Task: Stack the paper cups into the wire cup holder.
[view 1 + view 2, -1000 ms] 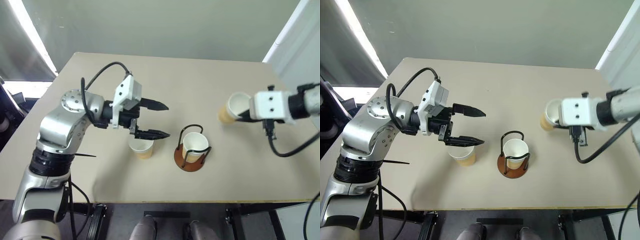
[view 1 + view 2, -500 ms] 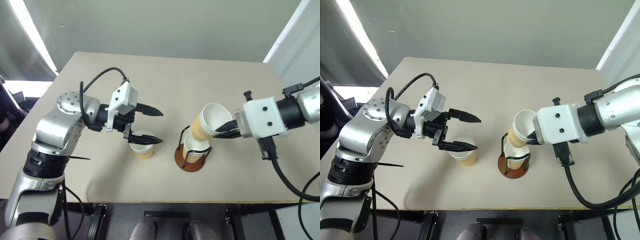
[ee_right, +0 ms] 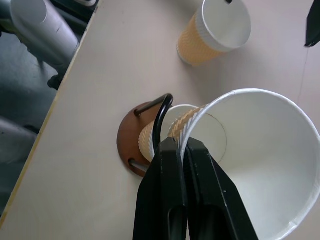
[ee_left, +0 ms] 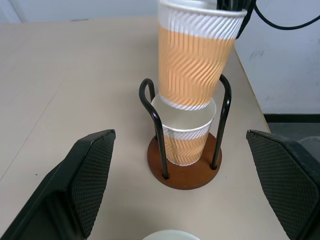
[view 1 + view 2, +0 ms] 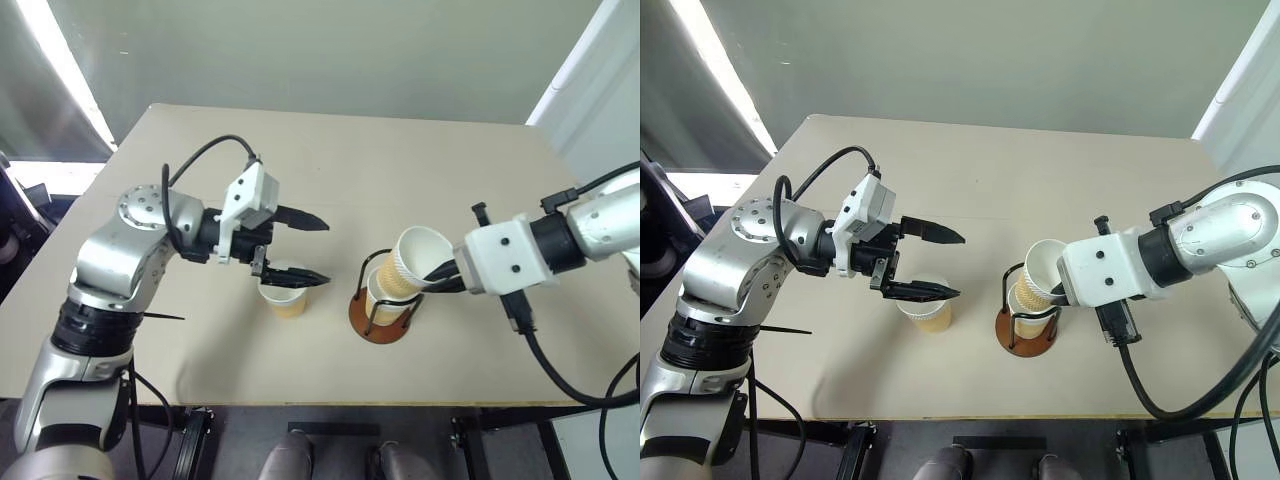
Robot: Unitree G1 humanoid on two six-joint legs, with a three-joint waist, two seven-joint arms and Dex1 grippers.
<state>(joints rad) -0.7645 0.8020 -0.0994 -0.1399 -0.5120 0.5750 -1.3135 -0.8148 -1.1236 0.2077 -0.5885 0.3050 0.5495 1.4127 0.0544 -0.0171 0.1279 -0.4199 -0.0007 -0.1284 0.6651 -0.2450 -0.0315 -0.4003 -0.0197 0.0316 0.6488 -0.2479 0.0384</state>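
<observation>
Right gripper (image 3: 186,150) is clamped on the rim of a paper cup (image 5: 418,262), and over the last second I've swung it from the table right of and behind the holder to over the holder. Its bottom now sits tilted just above the mouth of the cup (image 4: 186,136) already in the wire holder (image 5: 383,322), so I'd say the second cup is nearly stacked. Left gripper (image 5: 311,248) hangs spread wide over the third cup (image 5: 284,298), left of the holder, not touching it. No brands or writing I can read anywhere.
</observation>
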